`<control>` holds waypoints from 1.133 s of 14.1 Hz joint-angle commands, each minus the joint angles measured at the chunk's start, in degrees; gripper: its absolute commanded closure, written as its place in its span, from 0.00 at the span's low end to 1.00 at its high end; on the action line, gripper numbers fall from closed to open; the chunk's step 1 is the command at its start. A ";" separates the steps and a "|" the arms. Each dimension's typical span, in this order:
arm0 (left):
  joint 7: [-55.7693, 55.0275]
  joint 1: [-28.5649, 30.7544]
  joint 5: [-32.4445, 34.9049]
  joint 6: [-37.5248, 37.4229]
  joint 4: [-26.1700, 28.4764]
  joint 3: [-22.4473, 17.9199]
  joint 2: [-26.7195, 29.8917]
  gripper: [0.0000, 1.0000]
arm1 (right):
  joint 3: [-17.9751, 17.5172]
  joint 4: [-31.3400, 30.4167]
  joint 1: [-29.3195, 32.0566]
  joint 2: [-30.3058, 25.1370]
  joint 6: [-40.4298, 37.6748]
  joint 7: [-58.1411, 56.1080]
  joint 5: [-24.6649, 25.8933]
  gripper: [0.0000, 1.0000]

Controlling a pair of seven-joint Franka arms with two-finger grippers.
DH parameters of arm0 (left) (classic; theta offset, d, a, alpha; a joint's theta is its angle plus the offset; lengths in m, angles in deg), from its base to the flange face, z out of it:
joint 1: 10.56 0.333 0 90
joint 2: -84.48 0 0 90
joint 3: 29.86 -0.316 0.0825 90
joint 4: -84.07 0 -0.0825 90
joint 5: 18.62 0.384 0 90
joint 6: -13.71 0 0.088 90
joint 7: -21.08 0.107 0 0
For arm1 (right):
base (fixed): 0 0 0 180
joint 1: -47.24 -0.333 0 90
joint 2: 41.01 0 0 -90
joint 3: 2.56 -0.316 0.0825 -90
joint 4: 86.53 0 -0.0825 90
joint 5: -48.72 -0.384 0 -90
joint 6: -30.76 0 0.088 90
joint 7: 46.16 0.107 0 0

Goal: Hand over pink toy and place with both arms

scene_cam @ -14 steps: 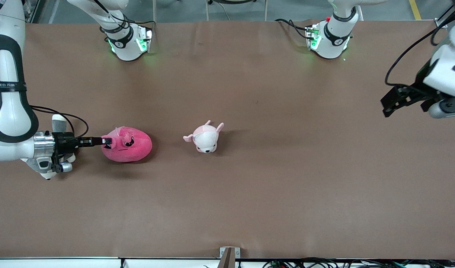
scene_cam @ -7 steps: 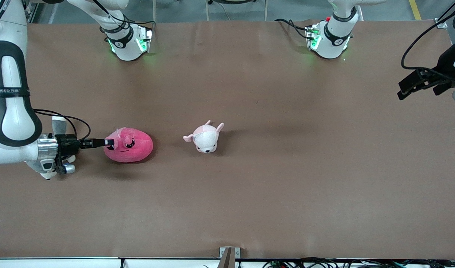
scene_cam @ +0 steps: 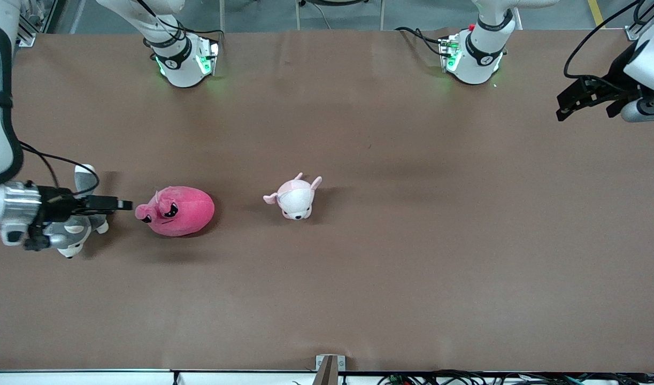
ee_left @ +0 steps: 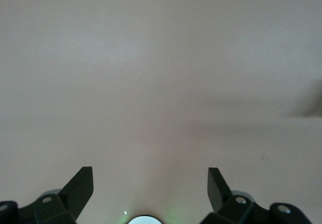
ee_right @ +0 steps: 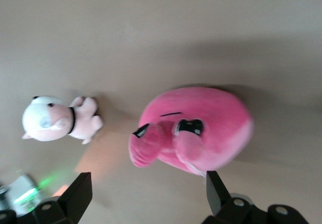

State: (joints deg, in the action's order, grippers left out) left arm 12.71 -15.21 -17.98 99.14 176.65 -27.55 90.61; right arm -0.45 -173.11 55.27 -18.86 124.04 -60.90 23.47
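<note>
The pink toy (scene_cam: 179,210) lies on the brown table, its snout pointing toward the right arm's end; it also shows in the right wrist view (ee_right: 201,128). My right gripper (scene_cam: 123,204) is well above the height of the toy. In the right wrist view the right gripper (ee_right: 147,183) is open and empty, with the toy ahead of the fingers. My left gripper (scene_cam: 562,108) is up over the left arm's end of the table. In the left wrist view the left gripper (ee_left: 150,176) is open and empty over bare table.
A small pale pink-and-white puppy plush (scene_cam: 295,198) lies mid-table beside the pink toy and shows in the right wrist view (ee_right: 55,121). A grey-and-white husky plush (scene_cam: 75,235) lies partly under the right wrist. The arm bases (scene_cam: 182,59) stand along the table's edge farthest from the front camera.
My right gripper let go of the pink toy and drew back toward the right arm's end; the toy shifted slightly that way. My left gripper moved toward the bases' edge of the table.
</note>
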 commanded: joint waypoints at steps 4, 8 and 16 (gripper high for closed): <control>2.30 -0.45 -1.17 1.23 1.82 -0.30 0.99 0.00 | -0.71 2.72 -1.08 -8.78 -0.12 8.24 16.45 0.01; 3.45 -0.62 -3.28 2.63 1.29 -0.12 -0.24 0.00 | -0.71 7.73 -1.51 -10.36 -0.47 8.06 21.72 0.00; 3.09 0.17 -2.49 3.08 1.20 1.55 -0.33 0.00 | -0.62 6.34 -3.80 -17.49 -2.14 11.81 28.06 0.00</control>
State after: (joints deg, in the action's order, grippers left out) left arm 15.24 -15.80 -20.52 101.81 177.75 -26.44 89.96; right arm -1.07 -164.22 51.65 -34.52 122.02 -52.52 50.70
